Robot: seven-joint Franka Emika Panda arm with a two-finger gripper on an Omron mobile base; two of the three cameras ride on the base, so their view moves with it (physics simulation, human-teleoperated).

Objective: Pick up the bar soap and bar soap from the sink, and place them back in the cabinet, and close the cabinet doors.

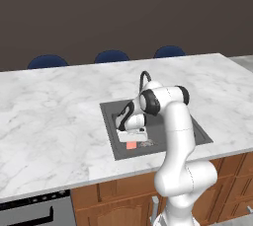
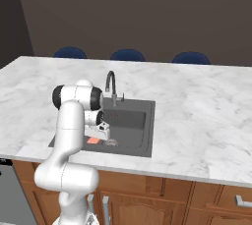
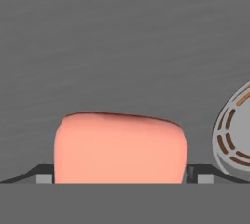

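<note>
soap: small flat salmon-pink rounded-rectangle bar soap (image 3: 120,148), lying on the floor of the dark grey recessed sink (image 1: 111,130) set in the white marble worktop (image 1: 49,121), just beside the round grey drain strainer (image 3: 236,137).
fingers: two-finger gripper (image 3: 120,176) low over the bar, dark tips spread wide to either side of it, not yet closed.
handling (judged): light, stiff, likely slippery.
hold: across the narrow width, mid-length, squarely and gently.
</note>
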